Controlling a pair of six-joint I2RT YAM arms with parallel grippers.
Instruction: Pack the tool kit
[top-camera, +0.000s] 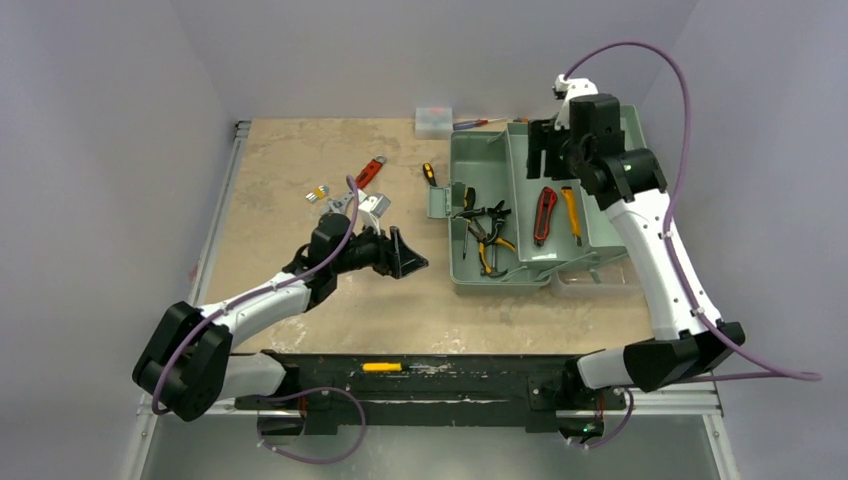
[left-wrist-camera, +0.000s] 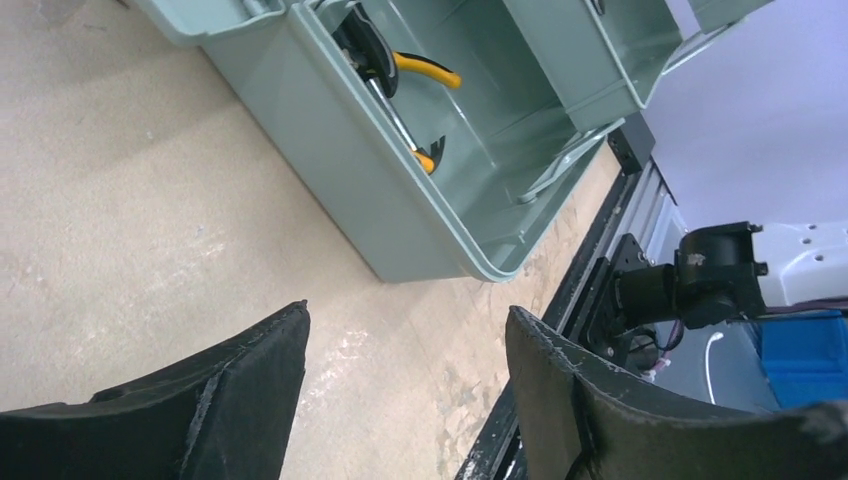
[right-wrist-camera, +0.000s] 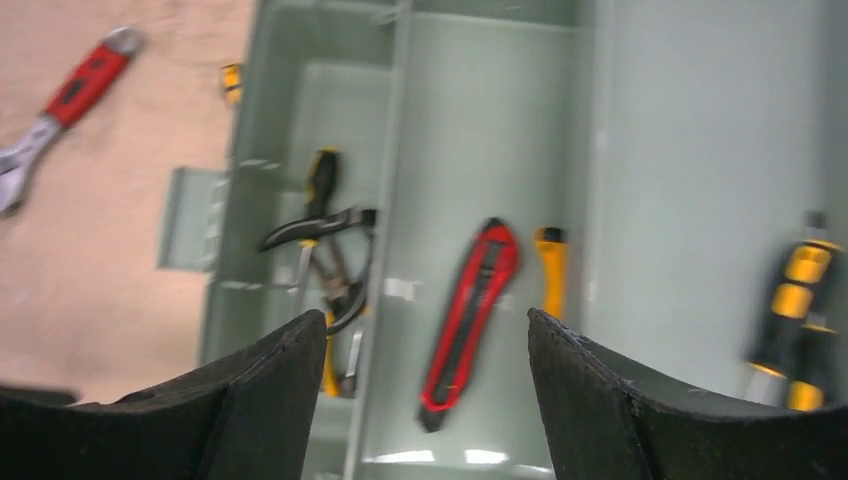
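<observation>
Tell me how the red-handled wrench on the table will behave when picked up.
The red-handled wrench looks like rigid metal, so probably stiff and fairly heavy for its size. It lies flat, so a push should slide it, not roll it.

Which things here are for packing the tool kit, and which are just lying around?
For the job: toolbox, pliers, red knife, red wrench, yellow-black screwdriver.
Just lying about: small white box.
</observation>
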